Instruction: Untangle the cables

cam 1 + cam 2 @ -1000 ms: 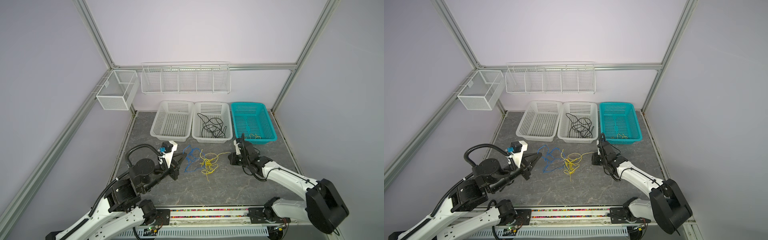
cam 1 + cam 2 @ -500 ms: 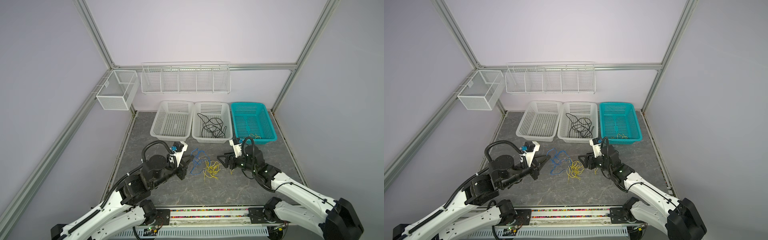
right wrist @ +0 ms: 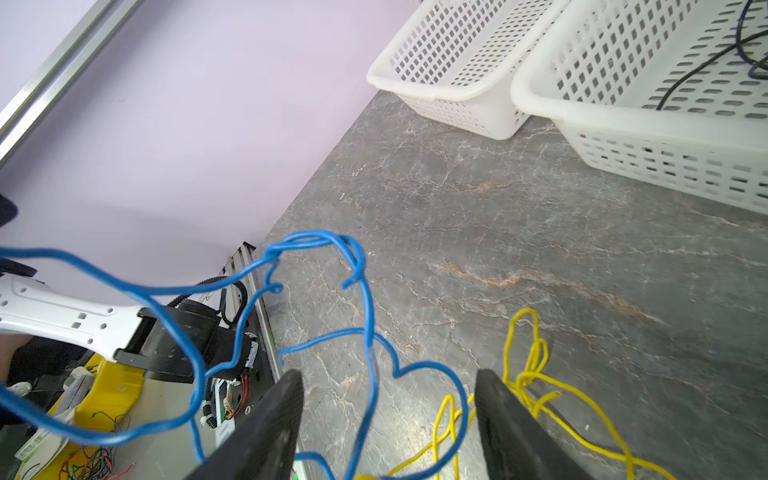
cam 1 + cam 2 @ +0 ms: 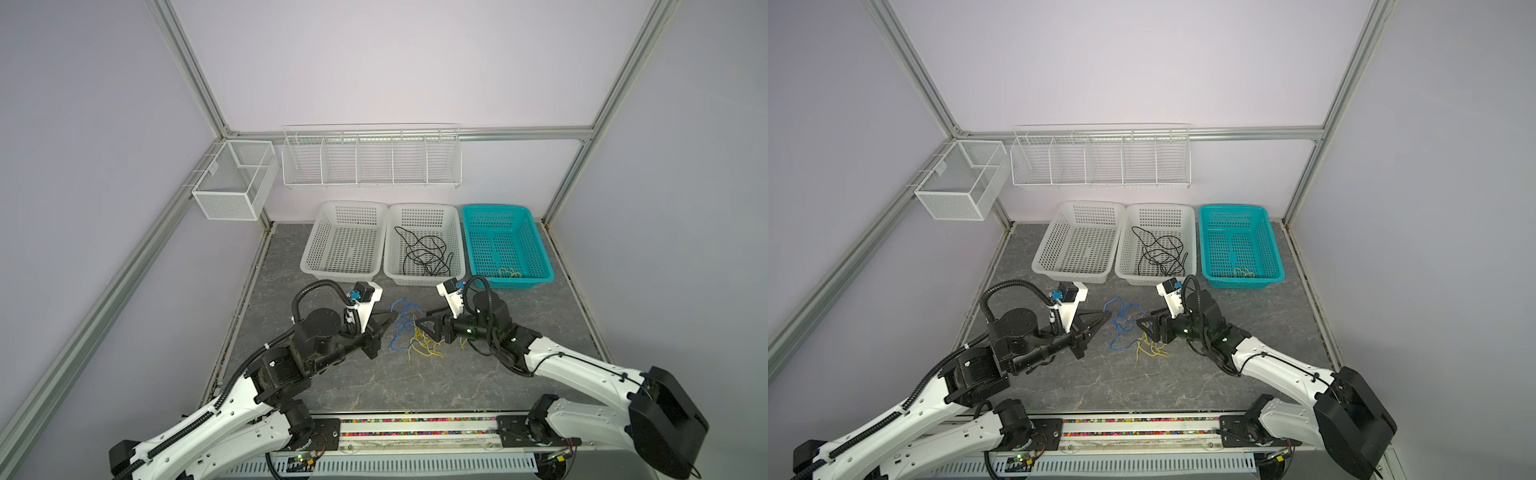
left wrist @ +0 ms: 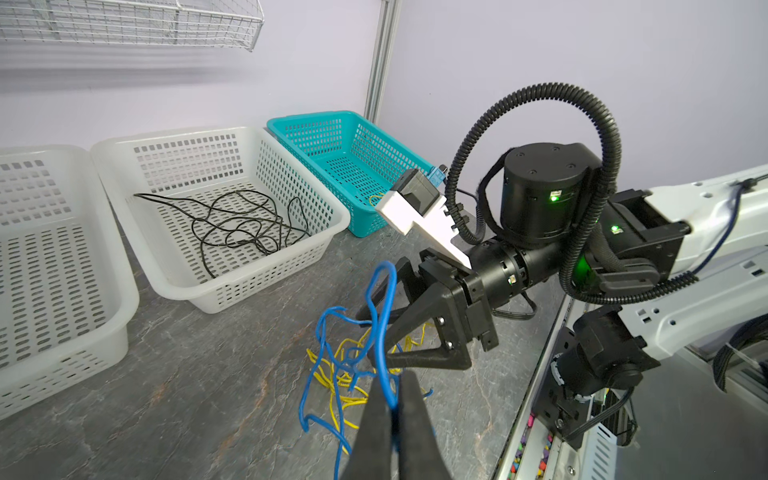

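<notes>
One grey table [image 4: 540, 332] carries three baskets along its far edge: left white basket [image 4: 349, 204], middle white basket [image 4: 424, 206] with the black cable [image 4: 428, 259] coiled inside, and teal basket [image 4: 494, 207] at right with a yellow strand [image 4: 509, 272] at its near end. Left tool [image 5: 394, 380], tips pressed together, pinches the blue cable [image 3: 370, 324]; right tool [image 3: 388, 374] faces it, jaws spread with a blue loop between them. Blue cable and yellow cable [image 3: 525, 377] lie tangled between both tools.

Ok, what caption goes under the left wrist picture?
Left gripper pinches the blue cable; the open right gripper faces it near the yellow cable.
</notes>
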`<state>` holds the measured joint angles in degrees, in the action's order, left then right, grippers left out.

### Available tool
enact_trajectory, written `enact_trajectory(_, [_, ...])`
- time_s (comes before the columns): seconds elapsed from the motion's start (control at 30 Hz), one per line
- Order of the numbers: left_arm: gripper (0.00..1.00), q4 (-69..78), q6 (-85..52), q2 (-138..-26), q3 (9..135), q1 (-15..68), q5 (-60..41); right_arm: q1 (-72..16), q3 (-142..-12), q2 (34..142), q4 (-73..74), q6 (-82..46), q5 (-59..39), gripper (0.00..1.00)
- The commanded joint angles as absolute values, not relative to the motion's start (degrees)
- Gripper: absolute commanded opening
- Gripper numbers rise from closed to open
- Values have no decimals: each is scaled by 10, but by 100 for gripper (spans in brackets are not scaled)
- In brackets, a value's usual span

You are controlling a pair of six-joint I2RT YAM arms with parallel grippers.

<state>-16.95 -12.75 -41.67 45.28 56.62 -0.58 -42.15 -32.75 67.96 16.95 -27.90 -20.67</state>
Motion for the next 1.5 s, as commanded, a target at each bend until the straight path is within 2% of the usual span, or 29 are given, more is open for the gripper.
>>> enact_trajectory(0.0, [0,-133,-139,-412,451,563,-17,-428,-342,697,190,-279,-206,51])
enact_trajectory(0.07, [0,-132,-139,-408,453,563,-16,-430,-342,702,185,-281,-192,35])
enact_trajectory(0.23, [0,-161,-126,-388,468,563,11,-430,-346,700,132,-275,-120,7])
enact_trajectory(0.43, [0,-217,-112,-339,499,544,60,-428,-352,718,61,-291,-33,7])
enact_trajectory(0.73, [0,-267,-96,-308,546,520,69,-408,-391,794,-22,-324,1,7])
enact_trajectory(0.93, [0,-298,-91,-310,565,519,79,-372,-373,788,16,-330,-76,7])
enact_trajectory(1.17, [0,-298,-112,-344,535,518,43,-393,-326,686,105,-283,-158,7])
enact_trajectory(1.47, [0,-278,-130,-375,500,516,13,-404,-283,592,155,-259,-209,7])
